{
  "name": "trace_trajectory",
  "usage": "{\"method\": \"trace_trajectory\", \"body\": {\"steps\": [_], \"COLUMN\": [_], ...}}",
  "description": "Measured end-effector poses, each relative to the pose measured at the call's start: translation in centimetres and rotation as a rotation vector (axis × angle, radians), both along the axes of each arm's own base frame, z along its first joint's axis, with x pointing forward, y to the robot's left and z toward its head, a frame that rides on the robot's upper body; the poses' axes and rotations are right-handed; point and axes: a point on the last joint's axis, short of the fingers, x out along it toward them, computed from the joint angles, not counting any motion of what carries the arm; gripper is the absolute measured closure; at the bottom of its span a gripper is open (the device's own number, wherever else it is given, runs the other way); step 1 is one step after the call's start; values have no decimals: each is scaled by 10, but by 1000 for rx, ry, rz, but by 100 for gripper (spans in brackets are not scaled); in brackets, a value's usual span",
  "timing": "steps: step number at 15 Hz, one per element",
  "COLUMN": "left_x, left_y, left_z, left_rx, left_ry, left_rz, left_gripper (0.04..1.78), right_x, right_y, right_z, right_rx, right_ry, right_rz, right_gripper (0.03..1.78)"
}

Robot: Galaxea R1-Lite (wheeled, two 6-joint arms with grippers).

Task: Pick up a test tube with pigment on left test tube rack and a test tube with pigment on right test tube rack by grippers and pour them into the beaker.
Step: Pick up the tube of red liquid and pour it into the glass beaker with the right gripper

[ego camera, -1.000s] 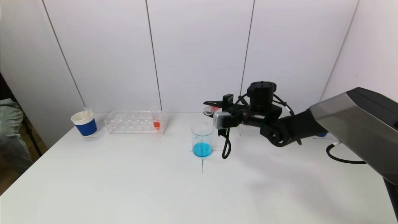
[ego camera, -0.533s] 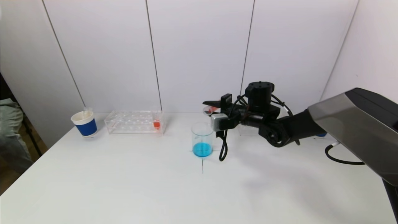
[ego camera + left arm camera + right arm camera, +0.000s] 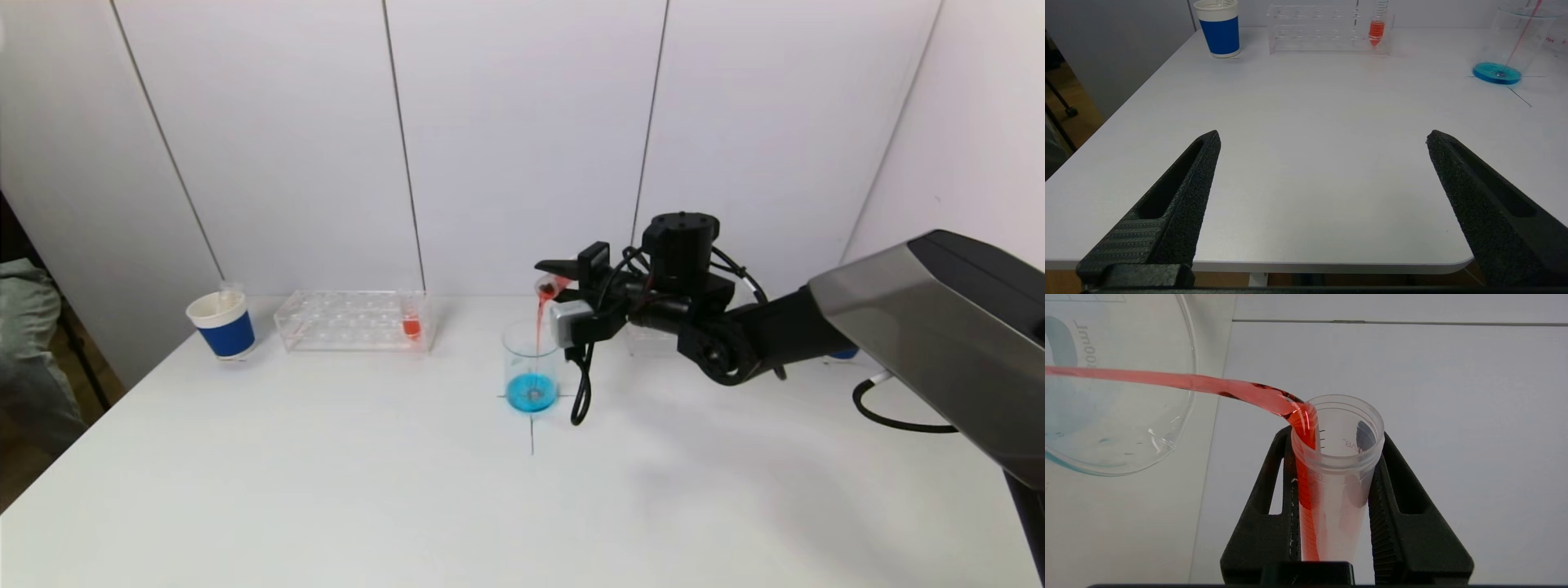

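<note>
White table [image 3: 326, 490]: right gripper [image 3: 559, 282] clamps a tilted test tube [image 3: 1331, 477], red streaming into the beaker [image 3: 531, 365]; left gripper [image 3: 1323, 139] idles agape, left rack's tube [image 3: 411, 320] unpoured

1. White wall panels [image 3: 522, 139] stand behind the work area, split by thin dark vertical seams.
2. A further white panel [image 3: 971, 122] angles in on the right.
3. A white table [image 3: 367, 490] with a rounded corner fills the foreground.
4. Brown floor [image 3: 20, 474] shows past its left edge.
5. Lighting is even and soft.
</note>
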Motion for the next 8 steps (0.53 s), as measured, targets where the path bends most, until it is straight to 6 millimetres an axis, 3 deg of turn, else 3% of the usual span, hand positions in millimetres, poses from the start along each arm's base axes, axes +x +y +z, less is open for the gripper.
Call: {"method": "trace_trajectory", "body": {"steps": [8], "left_x": [0], "left_y": [0], "left_z": [0], "left_rx": [0], "left_ry": [0], "left_rz": [0], "left_gripper": [6], "right_x": [1], "right_y": [0], "right_z": [-1], "right_rx": [-66], "right_ry": [-56], "right_rz": [-19], "right_gripper": [128]}}
